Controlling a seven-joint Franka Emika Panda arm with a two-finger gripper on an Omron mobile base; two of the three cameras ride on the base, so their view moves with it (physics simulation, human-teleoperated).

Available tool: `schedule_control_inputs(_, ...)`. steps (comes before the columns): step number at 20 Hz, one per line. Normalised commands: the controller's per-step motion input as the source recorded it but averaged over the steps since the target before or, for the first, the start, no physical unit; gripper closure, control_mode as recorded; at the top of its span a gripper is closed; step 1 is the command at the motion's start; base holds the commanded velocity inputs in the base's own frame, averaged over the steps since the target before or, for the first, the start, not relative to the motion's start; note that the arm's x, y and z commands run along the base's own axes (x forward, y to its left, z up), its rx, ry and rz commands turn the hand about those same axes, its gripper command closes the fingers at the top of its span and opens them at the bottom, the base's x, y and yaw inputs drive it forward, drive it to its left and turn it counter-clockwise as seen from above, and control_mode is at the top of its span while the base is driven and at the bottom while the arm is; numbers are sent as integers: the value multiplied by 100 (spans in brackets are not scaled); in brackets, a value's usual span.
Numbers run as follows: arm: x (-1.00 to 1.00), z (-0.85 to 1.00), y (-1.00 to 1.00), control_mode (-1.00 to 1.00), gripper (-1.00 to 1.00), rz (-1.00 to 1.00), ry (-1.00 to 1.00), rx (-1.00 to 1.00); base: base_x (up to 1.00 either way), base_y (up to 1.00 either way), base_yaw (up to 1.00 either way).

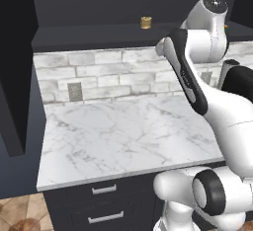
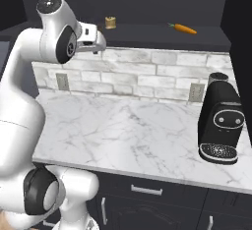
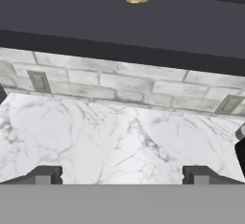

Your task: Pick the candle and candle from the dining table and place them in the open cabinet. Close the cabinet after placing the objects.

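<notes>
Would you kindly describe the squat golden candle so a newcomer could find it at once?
Start at the white brick wall behind the marble counter. Directly above is the open dark cabinet shelf. The candle stands near its middle, short, golden-tan and upright, unlike the long orange carrot lying farther right.

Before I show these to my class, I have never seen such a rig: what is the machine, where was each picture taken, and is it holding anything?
It is a white robot arm on a base that can drive, in a rendered kitchen. Two pictures come from cameras behind the arm, left and right; the third looks along its hand. The fingers stand wide apart and hold nothing. A short golden candle and a carrot lie on the open cabinet's dark shelf. On the marble counter below stands a black coffee machine.
</notes>
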Motion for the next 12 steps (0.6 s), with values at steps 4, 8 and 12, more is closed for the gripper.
schedule_control_inputs(4,-69,-29,0,-100,-100,0,-5,0,0,0,0)
schedule_control_inputs(8,-57,-36,0,-100,-100,0,-4,0,0,0,0)
schedule_control_inputs(12,-59,-33,-1,-100,-100,0,-4,0,0,0,0)
